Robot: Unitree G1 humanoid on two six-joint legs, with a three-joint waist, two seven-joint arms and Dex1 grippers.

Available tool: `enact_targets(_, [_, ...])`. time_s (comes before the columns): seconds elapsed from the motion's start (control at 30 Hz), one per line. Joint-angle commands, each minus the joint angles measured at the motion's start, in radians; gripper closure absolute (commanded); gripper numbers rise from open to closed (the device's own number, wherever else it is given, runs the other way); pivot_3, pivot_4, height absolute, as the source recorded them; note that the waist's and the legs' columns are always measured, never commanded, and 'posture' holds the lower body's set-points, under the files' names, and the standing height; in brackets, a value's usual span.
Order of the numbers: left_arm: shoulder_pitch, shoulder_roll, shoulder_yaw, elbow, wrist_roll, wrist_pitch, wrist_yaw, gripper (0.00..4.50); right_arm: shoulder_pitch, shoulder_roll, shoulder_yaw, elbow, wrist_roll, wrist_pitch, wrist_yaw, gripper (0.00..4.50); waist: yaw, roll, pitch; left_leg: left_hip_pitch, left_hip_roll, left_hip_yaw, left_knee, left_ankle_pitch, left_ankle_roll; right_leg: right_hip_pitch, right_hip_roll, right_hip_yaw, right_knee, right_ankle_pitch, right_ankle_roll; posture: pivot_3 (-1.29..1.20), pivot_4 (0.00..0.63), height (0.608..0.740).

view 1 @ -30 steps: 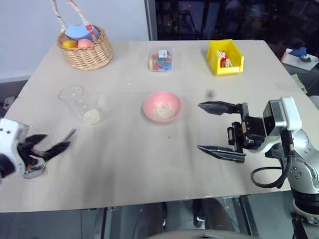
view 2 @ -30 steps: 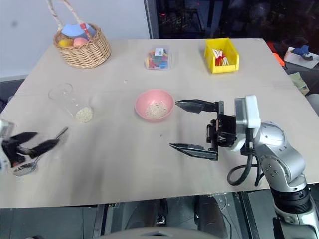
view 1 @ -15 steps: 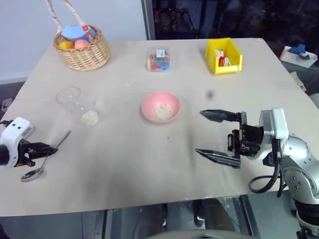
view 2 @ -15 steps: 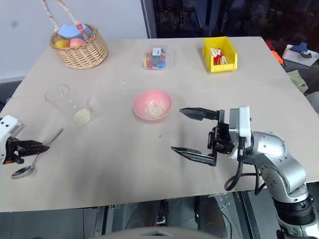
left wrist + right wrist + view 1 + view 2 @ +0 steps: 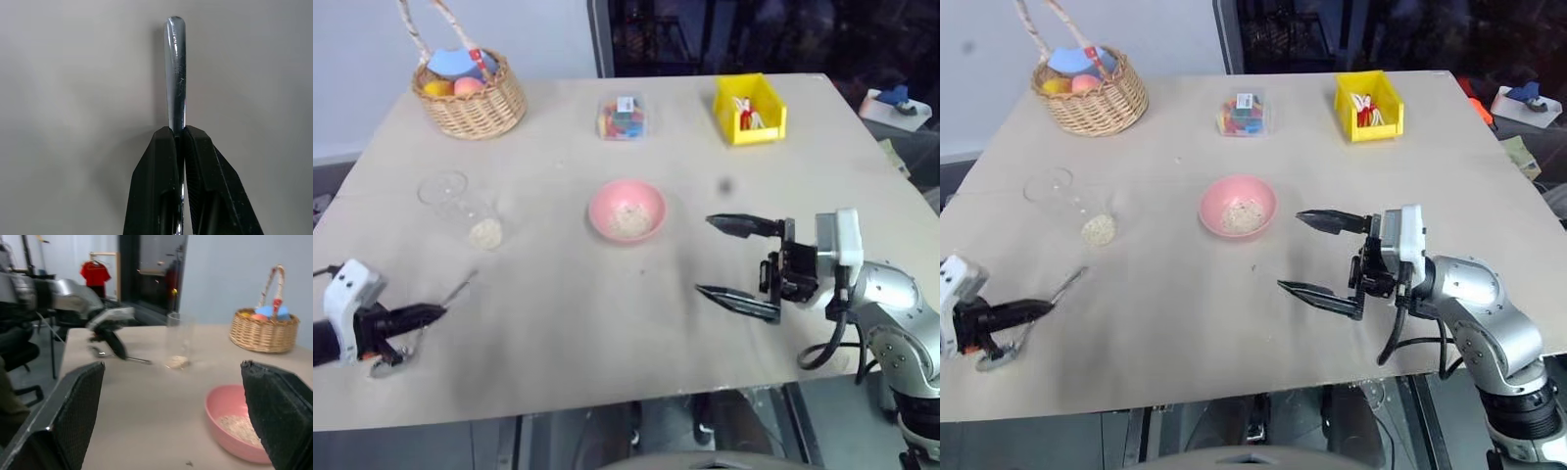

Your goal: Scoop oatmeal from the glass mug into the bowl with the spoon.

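Near the worktop's [image 5: 558, 323] front left corner, the left gripper [image 5: 435, 312] has its jaws pressed together on the handle of the spoon [image 5: 460, 289]; in the left wrist view the shiny handle runs out from between the black fingers [image 5: 156, 181] over bare worktop. The spoon's round end lies just on the near side of the jaws, close to the front edge.

Right gripper [image 5: 1317, 257]: jaws spread wide apart and holding nothing, hanging over the worktop to the right of the bowl [image 5: 1238, 206] and apart from it, fingers pointing toward the robot's left.

Bowl: pink, near the middle of the worktop, with a small heap of oatmeal [image 5: 1241, 214] inside.

Glass mug [image 5: 460, 206]: left of the bowl, between the bowl and the left edge, with oatmeal in its bottom; it stands upright.

Far edge: wicker basket [image 5: 468, 90] at the left corner, clear box of colourful pieces [image 5: 625, 116] in the middle, yellow bin [image 5: 750, 108] to the right.

Open room: a broad bare strip of worktop lies between the two grippers, in front of the bowl, and between spoon and mug
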Motion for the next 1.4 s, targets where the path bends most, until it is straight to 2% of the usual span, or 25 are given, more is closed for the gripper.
enact_targets(0.03, [0.106,-0.045,0.154,-0.279,-0.099,0.042,-0.034,4.45,0.008,-0.022,0.005,-0.018,-0.039,0.037,-0.048,0.00,0.001,-0.002,0.000,0.000,0.000,0.000,0.000,0.000,0.000,0.000,0.000,0.000,0.000,0.000,0.000,0.00,0.150,0.740])
enact_targets(0.13, [0.072,-0.099,0.104,-0.529,-0.214,0.093,0.054,4.45,0.004,-0.062,0.013,-0.048,-0.039,0.144,-0.109,0.00,0.016,0.000,0.001,0.000,-0.002,-0.002,0.000,0.000,0.000,0.001,-0.003,-0.002,0.000,0.000,0.000,0.00,0.150,0.740])
enact_targets(0.23, [-0.150,-0.148,-0.078,-0.689,-0.298,0.152,0.235,4.45,-0.088,-0.053,0.014,-0.036,0.064,0.306,-0.185,0.00,0.032,0.001,0.001,0.001,-0.003,-0.005,0.001,0.000,-0.002,0.002,-0.003,-0.003,0.001,-0.001,0.001,0.00,0.150,0.740])
enact_targets(0.33, [-0.307,-0.192,-0.189,-0.712,-0.333,0.191,0.328,4.45,-0.173,-0.009,0.008,-0.002,0.136,0.432,-0.267,0.00,0.020,-0.001,0.000,0.001,-0.002,-0.006,0.002,0.002,0.002,0.004,0.000,-0.003,0.001,0.005,-0.005,0.00,0.150,0.740])
enact_targets(0.43, [-0.401,-0.225,-0.266,-0.691,-0.367,0.219,0.368,4.45,-0.241,0.031,0.003,0.013,0.191,0.494,-0.310,0.00,0.006,-0.001,0.000,0.004,-0.002,-0.004,0.002,0.004,-0.003,0.005,0.005,0.000,0.002,0.006,-0.004,0.00,0.150,0.740])
enact_targets(0.57, [-0.491,-0.253,-0.401,-0.621,-0.246,0.111,0.344,4.45,-0.374,0.119,-0.010,0.090,0.269,0.596,-0.414,0.00,-0.003,-0.001,0.000,0.002,-0.001,-0.004,0.000,0.004,-0.003,0.002,0.009,0.001,0.002,0.007,-0.002,0.00,0.150,0.740])
enact_targets(0.73, [-0.556,-0.271,-0.509,-0.563,-0.083,-0.062,0.326,4.45,-0.431,0.196,-0.032,0.161,0.338,0.690,-0.523,0.00,0.002,-0.001,0.000,0.000,-0.001,-0.001,0.000,0.004,-0.004,0.002,0.009,0.000,-0.001,0.007,-0.002,0.00,0.150,0.740])
enact_targets(0.87, [-0.573,-0.284,-0.569,-0.528,0.019,-0.177,0.317,4.45,-0.474,0.264,-0.071,0.202,0.432,0.766,-0.625,0.00,0.001,-0.001,0.000,0.000,-0.001,0.000,0.000,0.004,-0.003,0.002,0.009,0.001,-0.001,0.007,-0.002,0.00,0.150,0.740])
enact_targets(1.07, [-0.576,-0.301,-0.605,-0.508,0.078,-0.253,0.313,4.45,-0.514,0.347,-0.099,0.242,0.515,0.793,-0.741,0.00,-0.009,-0.001,0.000,0.000,0.000,-0.001,0.000,0.004,-0.004,0.001,0.009,0.001,0.000,0.007,-0.002,0.00,0.150,0.740])
enact_targets(1.2, [-0.613,-0.312,-0.619,-0.489,0.093,-0.278,0.307,4.50,-0.515,0.304,-0.034,0.235,0.510,0.871,-0.722,1.17,-0.006,-0.001,0.000,-0.001,0.000,-0.001,0.000,0.004,-0.003,0.001,0.009,0.001,0.000,0.007,-0.002,0.00,0.150,0.740])
enact_targets(1.27, [-0.618,-0.315,-0.621,-0.484,0.099,-0.288,0.304,4.50,-0.516,0.298,-0.024,0.233,0.511,0.885,-0.721,2.20,-0.009,-0.001,0.000,-0.001,0.000,-0.001,0.000,0.004,-0.003,0.001,0.009,0.001,0.000,0.007,-0.002,0.00,0.150,0.740])
enact_targets(1.33, [-0.623,-0.317,-0.623,-0.480,0.105,-0.295,0.305,4.50,-0.519,0.294,-0.020,0.233,0.508,0.890,-0.718,2.92,-0.011,-0.001,0.000,0.000,0.000,-0.003,0.000,0.004,-0.003,0.001,0.009,0.001,0.000,0.007,-0.002,0.00,0.150,0.740])
enact_targets(1.4, [-0.627,-0.319,-0.627,-0.482,0.108,-0.298,0.306,4.50,-0.525,0.297,-0.026,0.239,0.507,0.889,-0.718,3.89,-0.012,-0.001,0.000,0.000,0.000,-0.003,0.000,0.004,-0.003,0.001,0.010,0.001,0.000,0.007,-0.002,0.00,0.150,0.740])
